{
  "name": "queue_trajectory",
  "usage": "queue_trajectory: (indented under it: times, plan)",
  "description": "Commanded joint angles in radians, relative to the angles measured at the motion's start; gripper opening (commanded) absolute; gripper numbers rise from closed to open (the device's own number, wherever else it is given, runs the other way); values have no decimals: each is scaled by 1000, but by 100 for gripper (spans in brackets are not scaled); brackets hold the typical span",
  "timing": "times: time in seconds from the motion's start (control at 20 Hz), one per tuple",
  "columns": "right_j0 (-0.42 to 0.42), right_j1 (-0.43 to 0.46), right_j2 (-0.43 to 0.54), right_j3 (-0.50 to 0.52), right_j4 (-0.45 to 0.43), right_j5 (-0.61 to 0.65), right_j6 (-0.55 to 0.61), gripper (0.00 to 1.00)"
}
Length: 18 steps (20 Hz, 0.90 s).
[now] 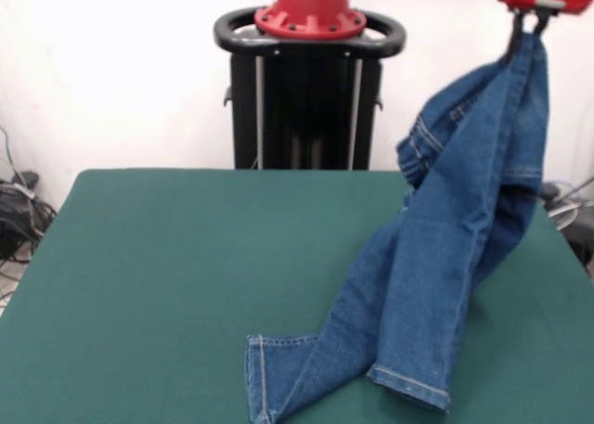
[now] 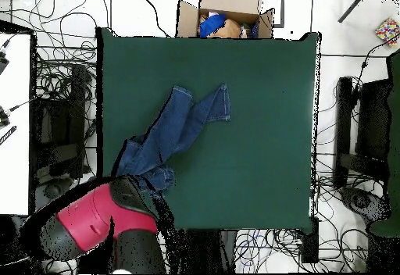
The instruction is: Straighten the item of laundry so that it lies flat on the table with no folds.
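While the one red arm is up in the corner of the front view, its gripper [image 1: 529, 20] has the jaws pinched on a single pair of jeans [image 1: 445, 257], grabbing it by a bit of denim near the waist end. So the jeans hang from there, with the waistband bunched just under the grip, and both legs slope down toward the camera-side part of the desk [image 1: 167, 285]. Two legs, two hems: one hem lies flat on the green cloth near the front edge, the other sits just beside it, and from this angle I can't tell if that one fully touches down. The legs are twisted and partly overlapping, so it's nowhere near flat yet. From overhead, the jeans [image 2: 176, 135] stretch from the robot-side edge past the middle of the desk [image 2: 258, 116], toward one side, with the two hems fanned apart and pointing to the far edge, and the waist end bunched by the red arm [image 2: 94, 213], which covers the gripper there. Off the desk I count one open cardboard box [image 2: 226, 14] with stuff in it just past the far edge, plus lots of cables on the floor.
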<state>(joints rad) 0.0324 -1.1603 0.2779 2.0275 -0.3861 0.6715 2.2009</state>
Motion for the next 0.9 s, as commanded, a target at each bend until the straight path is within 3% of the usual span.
queue_trajectory:
  times: [0.05,0.25,0.4,0.7,0.9]
  plan:
    - [79,112,-114,-60,13,-83,359,0]
    - [94,118,-125,-49,96,-110,351,0]
    - [162,127,-115,-93,180,-81,414,0]
    - [247,28,-116,-199,335,147,472,0]
    - [287,-6,-144,-261,361,267,499,0]
